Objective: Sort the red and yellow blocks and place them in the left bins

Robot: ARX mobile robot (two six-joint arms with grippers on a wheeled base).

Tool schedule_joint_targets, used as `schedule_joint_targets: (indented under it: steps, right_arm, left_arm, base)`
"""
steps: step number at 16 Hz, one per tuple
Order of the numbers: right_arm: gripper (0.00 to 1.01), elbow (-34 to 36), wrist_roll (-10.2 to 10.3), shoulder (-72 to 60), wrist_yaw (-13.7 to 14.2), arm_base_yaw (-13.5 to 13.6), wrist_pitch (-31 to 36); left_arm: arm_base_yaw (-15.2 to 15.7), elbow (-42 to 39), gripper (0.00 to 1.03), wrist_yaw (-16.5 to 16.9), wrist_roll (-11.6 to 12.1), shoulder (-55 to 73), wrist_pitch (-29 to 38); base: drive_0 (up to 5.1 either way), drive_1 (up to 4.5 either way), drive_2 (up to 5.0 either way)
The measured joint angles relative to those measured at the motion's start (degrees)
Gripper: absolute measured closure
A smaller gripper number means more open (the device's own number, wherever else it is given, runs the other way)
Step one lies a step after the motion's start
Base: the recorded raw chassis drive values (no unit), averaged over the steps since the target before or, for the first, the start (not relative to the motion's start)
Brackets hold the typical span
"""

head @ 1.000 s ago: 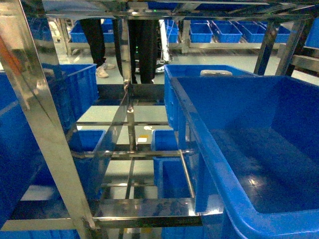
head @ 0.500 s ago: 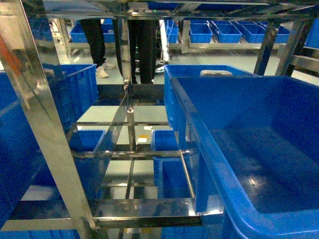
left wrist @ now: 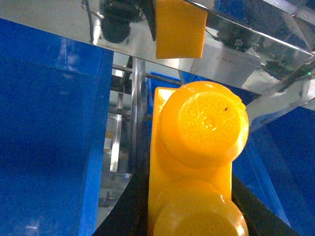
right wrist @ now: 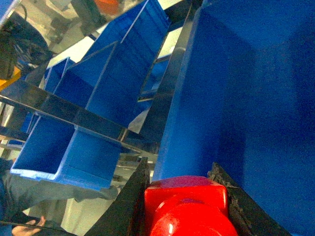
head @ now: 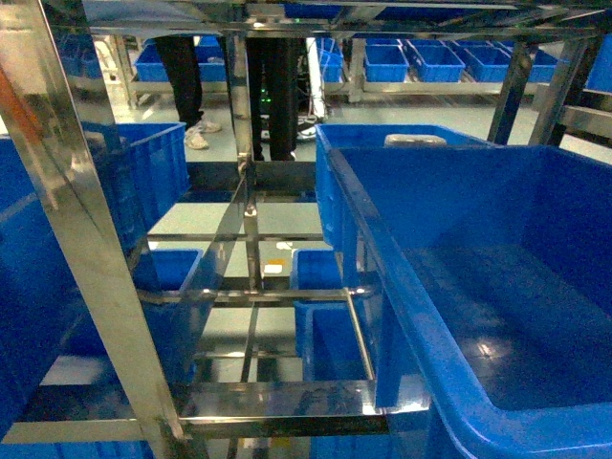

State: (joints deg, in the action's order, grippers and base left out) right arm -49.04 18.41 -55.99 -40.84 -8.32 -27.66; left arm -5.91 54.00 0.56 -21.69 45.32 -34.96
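Meanwhile, change: head view barely shifts from a second ago.
Left jaws: clamp glossy yellow-orange two-stud brick (left wrist: 197, 167).
Right jaws: clamp small red brick (right wrist: 187, 209), unreleased beside deep blue plastic crate (right wrist: 246, 98).

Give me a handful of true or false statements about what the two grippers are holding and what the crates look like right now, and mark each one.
1. The left gripper holds a yellow block with two round studs. True.
2. The right gripper is empty. False: a red block sits between its black fingers.
3. The big blue crate on the right of the head view already holds both blocks. False: the part of its inside that shows is bare, and both blocks are in the grippers.
4. A shiny metal rack stands between the blue crates. True.
5. The yellow block is mirrored in the metal bar above it. True.
6. Nobody else is in view. False: a person's legs show in the background.
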Motion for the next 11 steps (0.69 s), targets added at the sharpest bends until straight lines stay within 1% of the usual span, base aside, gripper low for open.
schedule_joint_targets:
  steps: [1, 2, 3, 4, 5, 7, 11]
  right_arm:
    - [0.72, 0.81, -0.07, -0.28, -0.11, 0.00, -0.46]
    - [0.72, 2.47, -0.74, -0.59, 0.63, 0.13, 0.22]
    - [0.72, 3.89, -1.81, -1.16, 2.36, 0.94, 1.51]
    - [0.72, 5.90, -3.02, -2.89, 4.70, 2.43, 3.78]
    - [0.72, 7.21, -3.52, -4.09, 6.01, 2.95, 4.76]
    - [0.72, 8.52, -5.03, -7.76, 8.39, 3.65, 9.42]
    - [0.72, 10.38, -6.71, -15.12, 12.35, 5.75, 19.28]
  left_arm:
    - [0.00, 0.00, 0.77, -0.04, 0.00, 0.02, -0.04]
    - [0.00, 0.00, 0.77, -0.04, 0.00, 0.00, 0.00]
    - [0.00, 0.00, 0.77, -0.04, 0.00, 0.00, 0.00]
    - [0.00, 0.00, 0.77, -0.04, 0.00, 0.00, 0.00]
    - [0.00, 0.00, 0.77, -0.02, 0.00, 0.00, 0.00]
    - [0.00, 0.00, 0.77, -0.02, 0.00, 0.00, 0.00]
    - [0.00, 0.00, 0.77, -0.02, 0.00, 0.00, -0.02]
  base:
    - [0.0, 0.00, 0.0]
    - [0.0, 0.00, 0.0]
    - [0.0, 0.00, 0.0]
    - [0.0, 0.00, 0.0]
    - [0.0, 0.00, 0.0]
    - [0.0, 0.00, 0.0]
    - [0.0, 0.00, 0.0]
